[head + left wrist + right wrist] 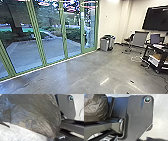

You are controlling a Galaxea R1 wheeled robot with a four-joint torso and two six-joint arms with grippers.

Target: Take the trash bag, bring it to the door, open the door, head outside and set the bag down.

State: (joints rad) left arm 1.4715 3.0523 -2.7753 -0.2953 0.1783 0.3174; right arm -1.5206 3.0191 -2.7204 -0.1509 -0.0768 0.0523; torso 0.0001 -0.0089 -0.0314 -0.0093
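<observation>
A dark, crinkled trash bag (41,115) looms large and close in the left wrist view, with a pale, shiny plastic part along one side. The same bag (95,107) appears in the right wrist view beside the robot's base. What holds the bag is hidden. Green-framed glass doors (38,37) run along the left and middle of the head view, and the one at their far end (83,37) stands beside the white wall. A paved yard (27,51) lies behind the glass.
Grey bins (105,44) stand against the wall past the glass. On the right are a chair (140,39), a black cart (157,58) with a laptop and boxes, cables on the floor (112,72) and a wall screen (156,18).
</observation>
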